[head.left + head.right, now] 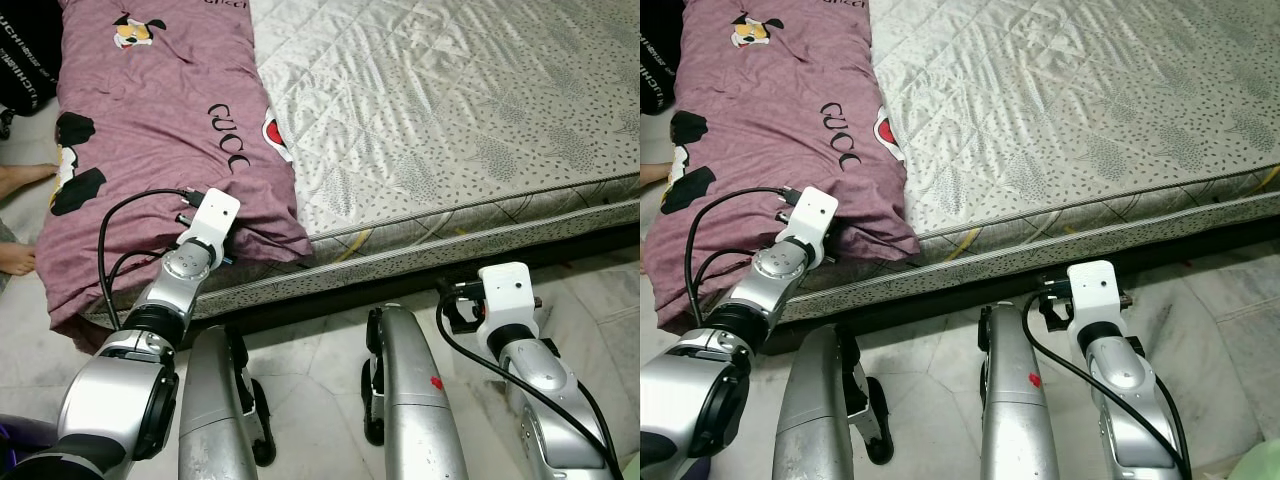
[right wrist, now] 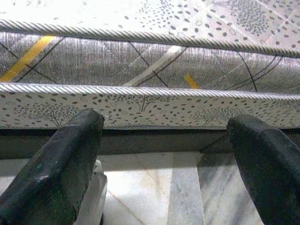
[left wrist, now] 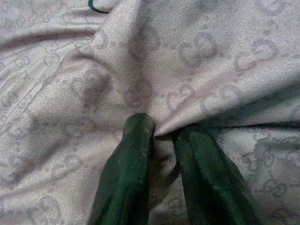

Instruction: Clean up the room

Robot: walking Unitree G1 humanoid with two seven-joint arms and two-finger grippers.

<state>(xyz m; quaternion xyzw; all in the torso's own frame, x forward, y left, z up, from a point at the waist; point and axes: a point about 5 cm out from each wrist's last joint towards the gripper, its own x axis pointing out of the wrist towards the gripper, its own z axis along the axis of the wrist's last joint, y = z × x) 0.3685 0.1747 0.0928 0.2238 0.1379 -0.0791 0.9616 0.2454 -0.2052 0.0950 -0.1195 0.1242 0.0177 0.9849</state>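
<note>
Pinching a fold of the quilt [image 3: 140,70] between our left gripper [image 3: 161,140] fingers; right gripper [image 2: 164,154] hangs spread near the mattress [image 2: 154,61]. Next we'd probably drag it flat.

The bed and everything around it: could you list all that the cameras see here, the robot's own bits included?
Mattress: one, silver-grey with a quilted dotted pattern, across the upper right, bare.
Quilt: one, mauve with black letters and cartoon prints, on the mattress's left part, its edge hanging over the side.
Floor: pale marble tiles, in front of the bed.
Person's feet: two, bare, at the far left edge beside the bed.
Left gripper: one, black fingers pinched on a fold of the quilt, at the bed's near edge.
Right gripper: one, black fingers wide apart, holding nothing, low in front of the mattress's side.
Robot's legs: two, silver, at the bottom centre.
</note>
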